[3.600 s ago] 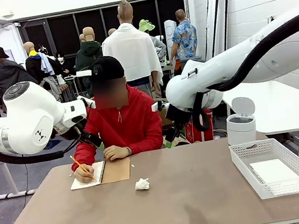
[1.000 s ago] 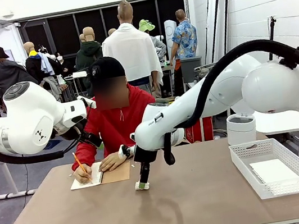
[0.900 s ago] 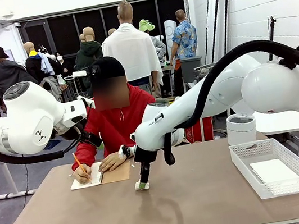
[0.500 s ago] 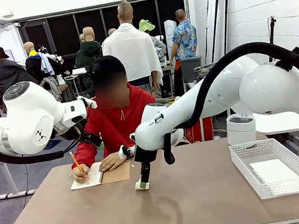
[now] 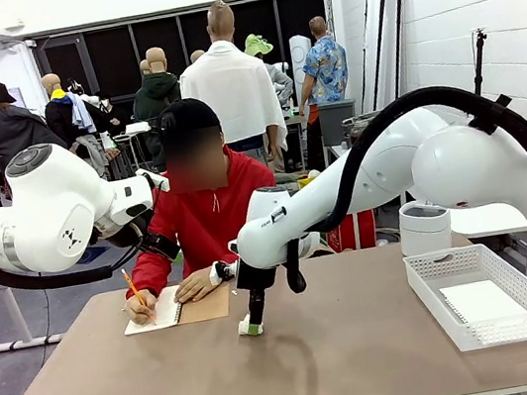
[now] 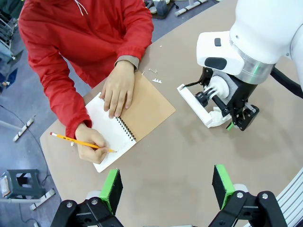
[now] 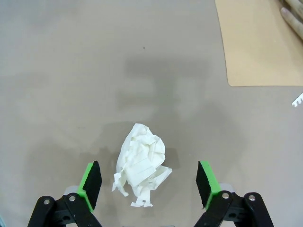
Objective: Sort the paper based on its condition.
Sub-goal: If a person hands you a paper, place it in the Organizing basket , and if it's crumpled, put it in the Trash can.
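Hovering right over the crumpled paper (image 7: 141, 166), right gripper (image 7: 148, 183) has jaws spread wide. It sits on the table (image 7: 71, 71) btwn the pads (image 7: 91, 182), long axis across the closing line. Left gripper (image 6: 167, 187), jaws also apart, is way farther off, so imo it's the right arm's grab.

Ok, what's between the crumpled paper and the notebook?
Bare table, as the right wrist view shows; the paper and notebook lie apart.

bright, even overhead lighting. soft, diffuse shadows lie on the table (image 7: 57, 71) near its middle. focus is sharp; wrist views distort at the edges.
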{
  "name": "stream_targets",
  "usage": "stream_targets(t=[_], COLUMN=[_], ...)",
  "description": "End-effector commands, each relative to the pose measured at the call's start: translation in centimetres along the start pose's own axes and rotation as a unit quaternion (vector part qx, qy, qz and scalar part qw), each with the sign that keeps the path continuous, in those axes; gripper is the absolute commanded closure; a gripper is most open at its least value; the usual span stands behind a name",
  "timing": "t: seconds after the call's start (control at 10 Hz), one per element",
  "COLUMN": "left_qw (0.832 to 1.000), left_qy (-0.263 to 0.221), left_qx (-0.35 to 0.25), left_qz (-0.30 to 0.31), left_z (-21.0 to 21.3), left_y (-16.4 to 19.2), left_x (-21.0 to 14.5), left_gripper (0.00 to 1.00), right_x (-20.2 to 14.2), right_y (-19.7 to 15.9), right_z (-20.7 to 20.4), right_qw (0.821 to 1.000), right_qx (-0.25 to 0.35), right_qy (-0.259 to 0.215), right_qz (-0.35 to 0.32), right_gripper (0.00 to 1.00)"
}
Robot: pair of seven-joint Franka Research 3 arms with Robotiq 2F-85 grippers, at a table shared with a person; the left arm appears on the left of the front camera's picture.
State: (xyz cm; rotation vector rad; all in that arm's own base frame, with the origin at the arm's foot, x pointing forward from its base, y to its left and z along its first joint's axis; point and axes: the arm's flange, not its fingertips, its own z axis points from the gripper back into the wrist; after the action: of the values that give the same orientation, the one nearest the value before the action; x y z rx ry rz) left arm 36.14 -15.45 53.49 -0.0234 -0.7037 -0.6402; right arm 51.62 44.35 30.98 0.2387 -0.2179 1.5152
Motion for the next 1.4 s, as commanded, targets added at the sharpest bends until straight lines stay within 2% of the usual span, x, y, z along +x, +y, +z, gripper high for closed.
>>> stream_targets(t=[0.0,0.1,0.3,0.4,0.7,1.0,1.3], left_qw=[1.000,1.000,1.000,1.000,1.000,1.000,1.000], left_qy=[0.001,0.001,0.001,0.001,0.001,0.001,0.001], left_qx=[0.000,0.000,0.000,0.000,0.000,0.000,0.000], left_qz=[0.001,0.001,0.001,0.001,0.001,0.001,0.001], left_z=[0.0,0.0,0.0,0.0,0.0,0.0,0.0], left_y=[0.1,0.1,0.1,0.1,0.1,0.1,0.1], left_x=[-0.1,-0.1,-0.1,-0.1,-0.1,-0.1,-0.1], left_gripper=[0.00,0.00,0.00,0.00,0.00,0.00,0.00], right_x=[0.8,0.8,0.8,0.9,0.9,0.6,-2.1], right_y=[-0.7,-0.7,-0.8,-0.9,-1.1,-1.2,-0.7], right_z=[-0.4,-0.6,-1.0,-1.1,-0.9,0.3,5.1], right_qw=[1.000,1.000,0.999,0.999,0.999,0.998,0.991], right_qx=[-0.003,0.007,0.009,0.014,0.013,0.018,0.007], right_qy=[0.018,0.017,0.030,0.029,0.012,0.007,0.017], right_qz=[-0.013,-0.015,-0.020,-0.021,-0.027,-0.060,-0.133], right_gripper=[0.00,0.00,0.36,0.38,0.96,0.96,0.96])
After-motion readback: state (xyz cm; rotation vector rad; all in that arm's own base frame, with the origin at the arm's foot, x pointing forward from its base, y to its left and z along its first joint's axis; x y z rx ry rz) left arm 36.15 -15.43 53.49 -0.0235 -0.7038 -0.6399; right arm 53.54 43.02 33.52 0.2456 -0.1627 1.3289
